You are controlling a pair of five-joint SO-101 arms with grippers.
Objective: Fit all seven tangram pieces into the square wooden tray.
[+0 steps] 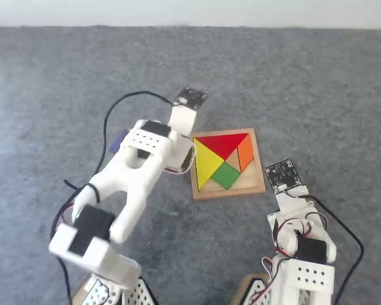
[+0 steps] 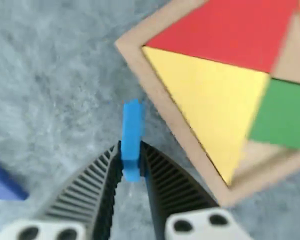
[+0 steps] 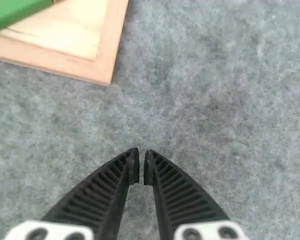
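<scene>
The square wooden tray (image 1: pixel 258 188) lies mid-table and holds a red triangle (image 1: pixel 223 143), a yellow triangle (image 1: pixel 206 162), a green square (image 1: pixel 226 175) and an orange piece (image 1: pixel 245 154). Part of the tray's bare floor still shows. In the left wrist view my left gripper (image 2: pixel 131 150) is shut on a thin blue piece (image 2: pixel 132 131), held on edge just outside the tray's rim (image 2: pixel 162 105), beside the yellow triangle (image 2: pixel 210 95). My right gripper (image 3: pixel 141 161) is shut on nothing and hangs over carpet near a tray corner (image 3: pixel 97 57).
A purple-blue piece (image 1: pixel 117 142) lies on the grey carpet left of the left arm (image 1: pixel 136 171), and its corner (image 2: pixel 2 184) shows in the left wrist view. The right arm (image 1: pixel 298 244) stands at the front right. Open carpet surrounds the tray.
</scene>
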